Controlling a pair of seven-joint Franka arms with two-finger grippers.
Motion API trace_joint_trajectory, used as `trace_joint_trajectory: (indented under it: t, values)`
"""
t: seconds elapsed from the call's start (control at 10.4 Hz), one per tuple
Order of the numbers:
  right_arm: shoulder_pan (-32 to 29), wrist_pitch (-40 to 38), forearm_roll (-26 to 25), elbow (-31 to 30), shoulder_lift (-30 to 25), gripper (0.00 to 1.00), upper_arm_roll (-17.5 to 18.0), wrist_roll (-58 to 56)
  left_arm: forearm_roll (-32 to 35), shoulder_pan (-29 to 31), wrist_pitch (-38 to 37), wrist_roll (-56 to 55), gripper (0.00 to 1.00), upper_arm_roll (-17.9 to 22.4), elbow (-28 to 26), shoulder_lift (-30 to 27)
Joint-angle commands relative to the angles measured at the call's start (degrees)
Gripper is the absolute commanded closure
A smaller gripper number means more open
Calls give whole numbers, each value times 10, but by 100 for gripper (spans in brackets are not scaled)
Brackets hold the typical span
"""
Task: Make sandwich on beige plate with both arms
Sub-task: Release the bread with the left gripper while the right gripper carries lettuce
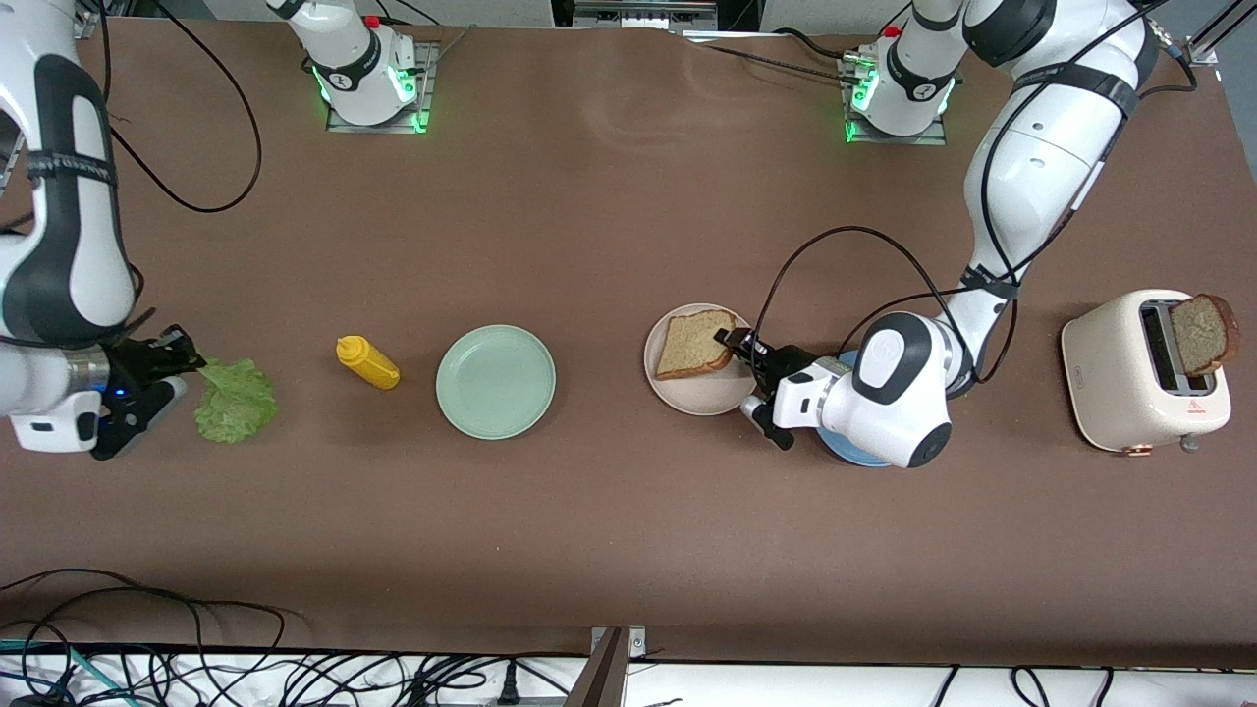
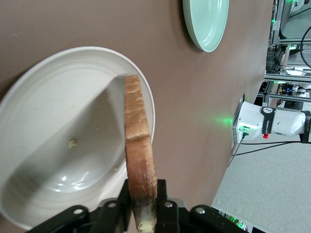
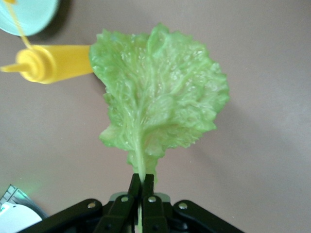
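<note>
Left tool (image 1: 738, 346) pinching one edge of the bread slice (image 1: 693, 342), fingers pressed against the crust on either side, leaning the slice over the beige plate (image 1: 687, 393); probably laying it as the sandwich base. In the left wrist view, slice (image 2: 140, 160) standing edge-on above the plate's well (image 2: 58, 145). Right tool (image 1: 175, 363) pressed together on the stem of the lettuce leaf (image 1: 236, 399), holding it at the right arm's end of the tabletop (image 1: 628, 530), presumably readying the next layer. Lying between: mustard bottle (image 1: 368, 362), mint-green plate (image 1: 496, 381). Showing under the left wrist: blue plate (image 1: 845, 454). Standing toward the left arm's end: toaster (image 1: 1144, 373), carrying a second slice (image 1: 1203, 336).
</note>
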Motion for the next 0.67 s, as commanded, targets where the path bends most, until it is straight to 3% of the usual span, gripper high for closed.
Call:
trace_joint_trajectory:
  t: [0.0, 0.19, 0.57]
  values:
    - [0, -29, 29, 35, -14, 100, 19, 17, -18, 9, -2, 33, 0, 4, 15, -1]
    - [14, -39, 29, 38, -29, 100, 54, 103, -14, 20, -3, 42, 0, 5, 16, -3]
    - [21, -52, 28, 38, -49, 100, 164, 331, 39, 48, -12, 33, 0, 8, 16, -55]
